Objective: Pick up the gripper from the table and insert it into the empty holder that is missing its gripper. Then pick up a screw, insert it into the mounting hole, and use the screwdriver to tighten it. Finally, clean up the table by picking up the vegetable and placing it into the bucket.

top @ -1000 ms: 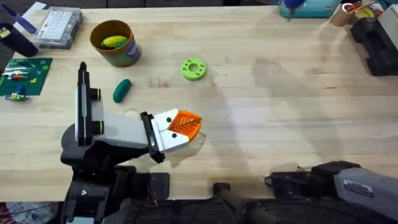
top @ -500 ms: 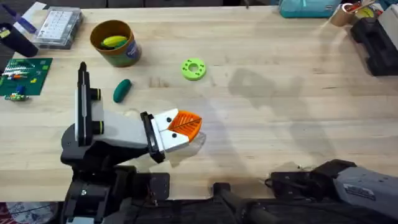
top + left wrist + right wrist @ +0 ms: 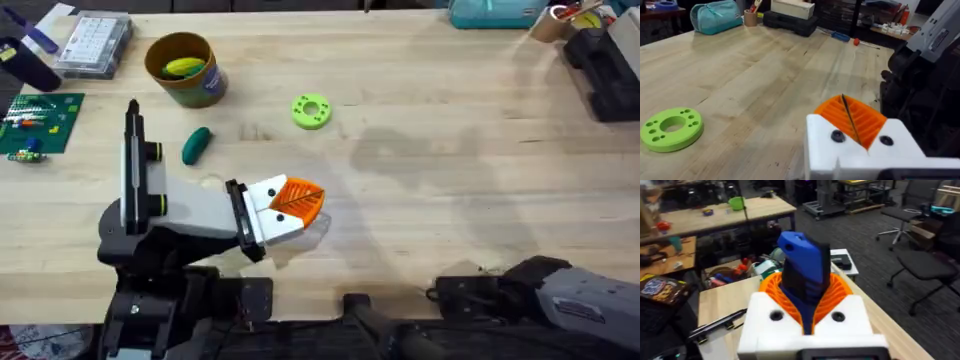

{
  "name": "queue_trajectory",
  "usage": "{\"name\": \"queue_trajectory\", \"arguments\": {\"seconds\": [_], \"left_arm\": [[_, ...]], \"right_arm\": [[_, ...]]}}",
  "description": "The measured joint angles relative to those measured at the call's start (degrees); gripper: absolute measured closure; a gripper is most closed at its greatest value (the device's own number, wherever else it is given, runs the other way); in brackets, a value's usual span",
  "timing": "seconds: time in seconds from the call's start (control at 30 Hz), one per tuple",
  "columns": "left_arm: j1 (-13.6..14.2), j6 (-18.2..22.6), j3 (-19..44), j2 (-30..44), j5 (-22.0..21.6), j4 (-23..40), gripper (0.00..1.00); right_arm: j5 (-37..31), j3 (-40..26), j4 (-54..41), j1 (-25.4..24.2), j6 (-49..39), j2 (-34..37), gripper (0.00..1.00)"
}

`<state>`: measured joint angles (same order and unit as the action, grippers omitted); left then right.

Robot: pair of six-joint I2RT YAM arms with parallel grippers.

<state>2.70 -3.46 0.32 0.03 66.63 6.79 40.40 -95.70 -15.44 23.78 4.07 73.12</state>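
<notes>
The dark teal vegetable (image 3: pixel 196 145) lies on the table (image 3: pixel 450 150), a hand-width in front of the mustard bucket (image 3: pixel 207 90). A yellow-green toy piece (image 3: pixel 184 67) sits in the bucket. My left gripper (image 3: pixel 305 203) (image 3: pixel 850 116) hovers low over the table, to the right of and nearer than the vegetable. Its orange pads are shut together on nothing. My right arm (image 3: pixel 560 290) is raised at the near right edge. Its gripper (image 3: pixel 804 292) is shut on a blue, dark-sided piece (image 3: pixel 800 255); I cannot tell whether that is the screwdriver. The loose gripper, holder and screws are out of view.
A lime-green ring disc (image 3: pixel 311 111) (image 3: pixel 671 129) lies mid-table beyond the left gripper. A green circuit board (image 3: pixel 35 122) and a clear parts box (image 3: pixel 95 42) sit at the far left. A teal bag (image 3: pixel 495 12) and a black case (image 3: pixel 605 70) are at the far right.
A soft shadow slid leftward across the middle of the table, and a blue shape by the teal bag is gone. My right arm moved; my left arm and the objects on the table stayed put.
</notes>
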Motion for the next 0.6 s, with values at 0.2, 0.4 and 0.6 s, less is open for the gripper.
{"name": "queue_trajectory", "arguments": {"seconds": [0.2,0.4,0.6], "left_arm": [[0.0,0.0,0.0,0.0,0.0,0.0,0.988],[0.0,0.0,0.0,0.0,0.0,0.0,0.988],[0.0,0.0,0.0,0.0,0.0,0.0,0.988]], "right_arm": [[0.5,0.0,0.1,2.7,-0.2,0.0,0.95],[0.7,1.1,7.3,5.3,-0.4,0.0,0.95],[3.1,5.8,11.1,8.1,-0.4,-0.3,0.95]]}}
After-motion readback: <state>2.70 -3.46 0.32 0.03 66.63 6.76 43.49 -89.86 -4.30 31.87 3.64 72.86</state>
